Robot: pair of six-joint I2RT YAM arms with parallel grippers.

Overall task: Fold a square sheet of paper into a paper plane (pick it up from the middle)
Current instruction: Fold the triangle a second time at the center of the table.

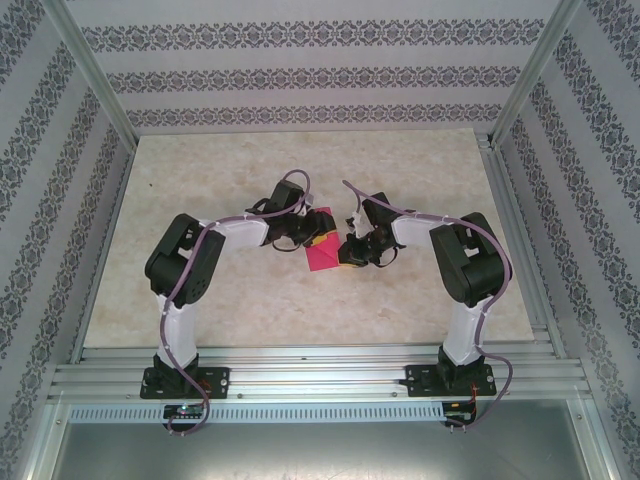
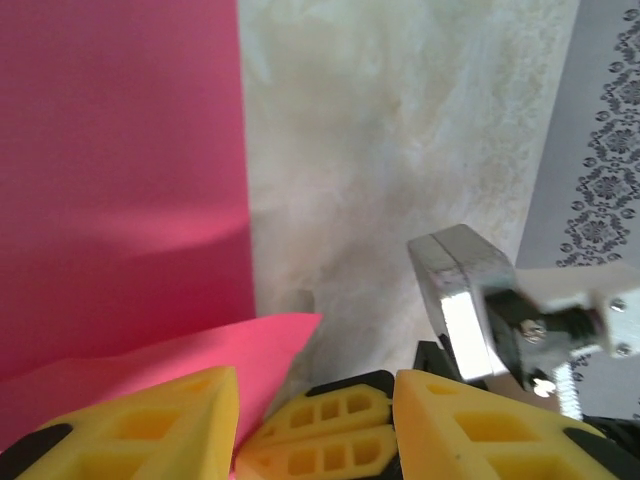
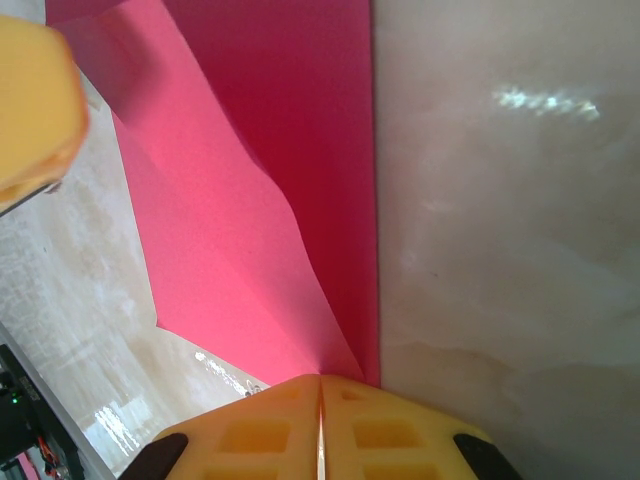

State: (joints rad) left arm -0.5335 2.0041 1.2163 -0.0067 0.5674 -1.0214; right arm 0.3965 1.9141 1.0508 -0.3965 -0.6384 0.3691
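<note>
**Overhead view.** The left arm [image 1: 185,262] and right arm [image 1: 466,262], two in all, bend inward over one marbled table [image 1: 420,300]. One pink sheet of paper [image 1: 322,256] sits mid-table between the left gripper [image 1: 317,236] and the right gripper [image 1: 346,252]. Finger positions are too small to read here.

**Left wrist view.** The left gripper's two yellow fingers [image 2: 170,425] stand apart, released. A raised flap of the sheet and the right gripper's tips lie between them.

**Right wrist view.** The right gripper's two fingers [image 3: 250,440] are clenched together on a corner of the sheet. The sheet's near part lifts off the table in a soft fold. One blurred finger of the left gripper shows at upper left.
</note>
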